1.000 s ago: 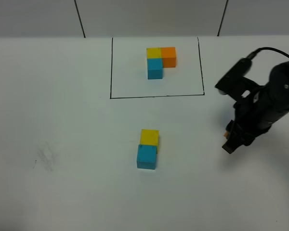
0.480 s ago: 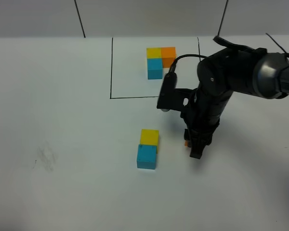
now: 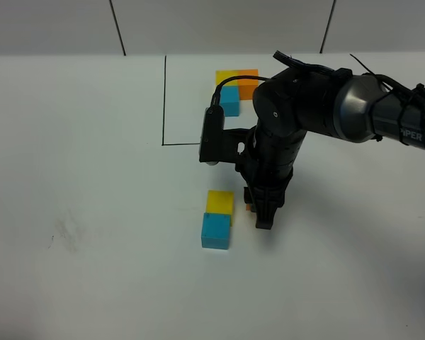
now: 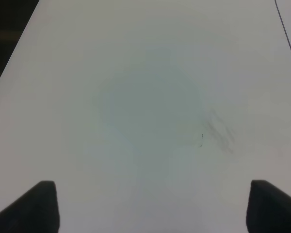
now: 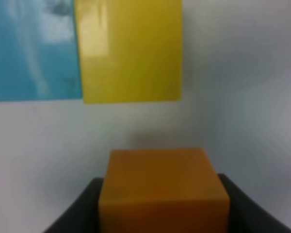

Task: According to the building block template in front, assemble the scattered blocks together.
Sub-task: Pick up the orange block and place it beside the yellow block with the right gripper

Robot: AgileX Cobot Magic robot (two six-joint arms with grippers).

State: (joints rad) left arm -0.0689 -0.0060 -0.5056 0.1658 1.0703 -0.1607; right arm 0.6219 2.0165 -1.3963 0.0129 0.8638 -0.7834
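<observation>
White table [image 3: 92, 177], right end effector [image 3: 258, 212] gripping orange cube [image 5: 162, 187]

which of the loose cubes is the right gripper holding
The orange cube, clamped in the right gripper. The yellow cube and sky-blue cube sit joined on the table, untouched.

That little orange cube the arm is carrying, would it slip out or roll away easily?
Probably not. The orange cube has flat faces and square edges, so the right gripper can likely clamp it squarely, and it should sit rather than roll. Its surface looks smooth, so some sliding is possible. It seems rigid and likely light.
</observation>
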